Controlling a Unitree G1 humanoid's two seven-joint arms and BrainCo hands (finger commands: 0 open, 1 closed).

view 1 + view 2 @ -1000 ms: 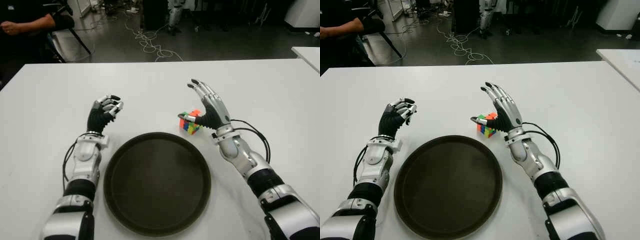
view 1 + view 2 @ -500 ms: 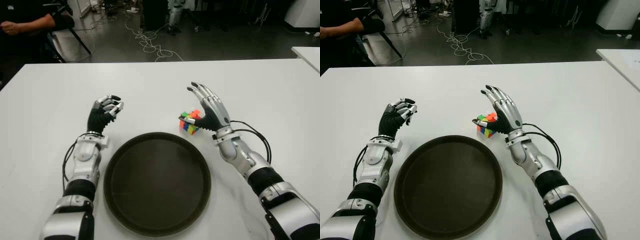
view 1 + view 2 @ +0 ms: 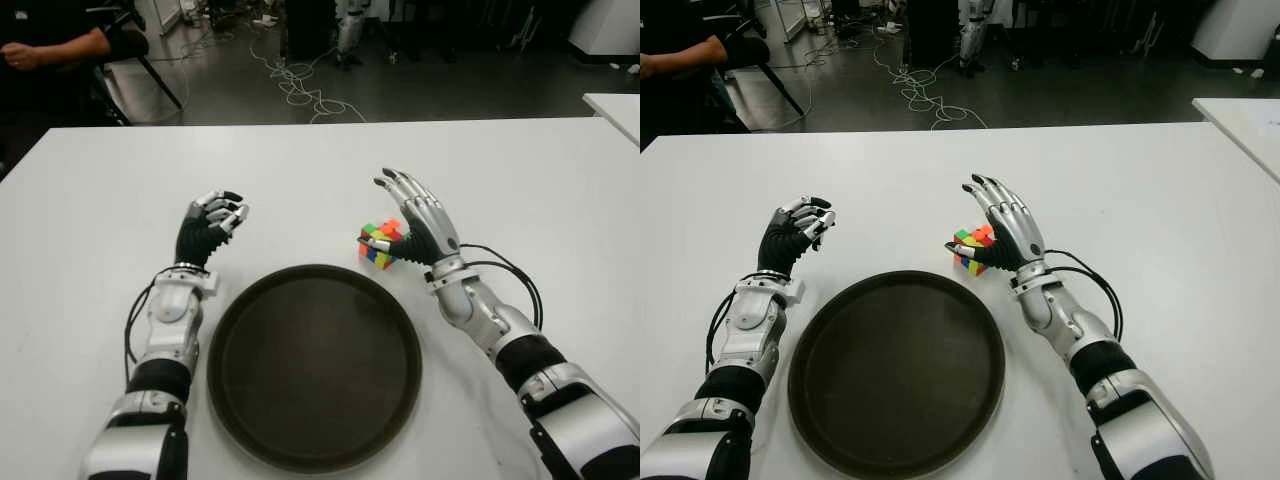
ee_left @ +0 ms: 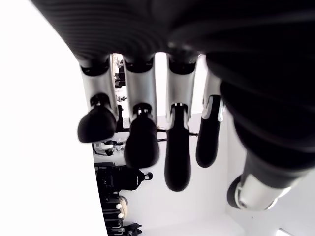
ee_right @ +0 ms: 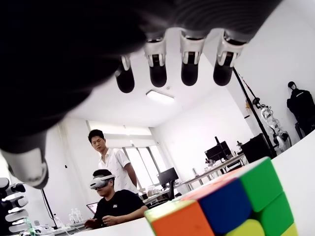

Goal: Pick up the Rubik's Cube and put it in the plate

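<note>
The Rubik's Cube (image 3: 377, 244) sits on the white table (image 3: 100, 200) just beyond the far right rim of the dark round plate (image 3: 314, 370). My right hand (image 3: 388, 212) stands against the cube's right side. Its thumb reaches across the cube's near face and its fingers (image 3: 405, 190) reach forward past the cube without closing. In the right wrist view the cube (image 5: 231, 206) lies below spread fingertips (image 5: 189, 69) with a gap between them. My left hand (image 3: 222, 212) shows to the left of the plate, fingers loosely bent and holding nothing.
A person's arm (image 3: 60, 45) shows beyond the table's far left corner, and cables (image 3: 300, 80) trail on the floor behind. A second white table (image 3: 615, 105) shows at the right edge. Two people (image 5: 110, 196) appear in the right wrist view.
My right hand has drawn in and lowered a little beside the cube, and its fingers have bent slightly more. The cube and my left hand have barely moved.
</note>
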